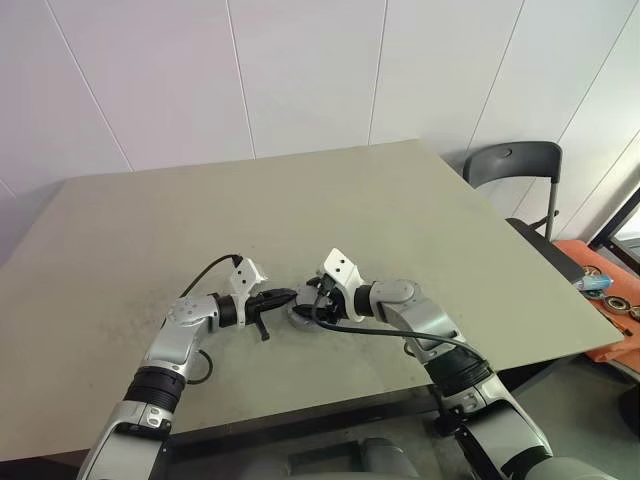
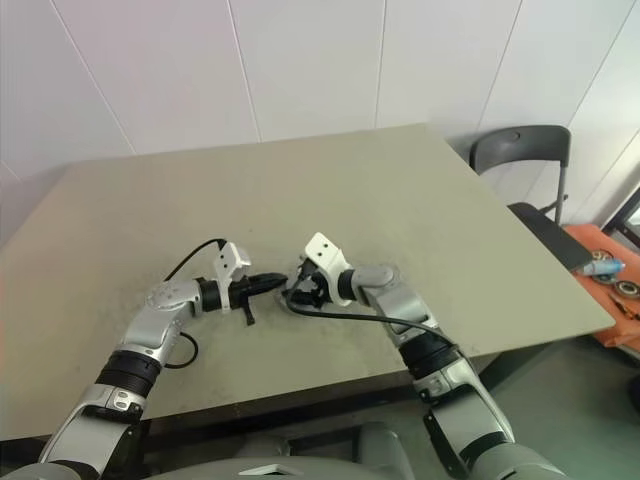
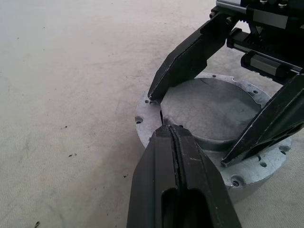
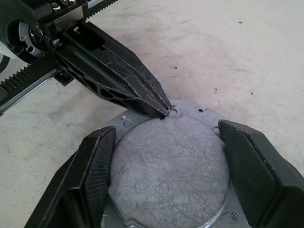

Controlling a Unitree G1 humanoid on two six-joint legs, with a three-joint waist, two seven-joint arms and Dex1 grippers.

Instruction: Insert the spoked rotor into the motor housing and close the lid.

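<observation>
Left end effector (image 4: 164, 110) closed — tip on lid (image 4: 168, 159).

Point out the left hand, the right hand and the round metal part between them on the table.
Left hand (image 4: 164, 111): right wrist view, tip of its shut fingers.
Right hand (image 4: 166, 156): right wrist view, midway between its fingertips.
Round metal part (image 3: 209, 107): left wrist view, flat grey top face.

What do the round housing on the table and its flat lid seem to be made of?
The housing looks like cast metal, probably aluminium: pale grey, matte, with small screw holes around its flange. The lid on top seems bare metal too: dull silver with many fine scratches. The table looks like a matte beige laminate, though that is uncertain.
</observation>
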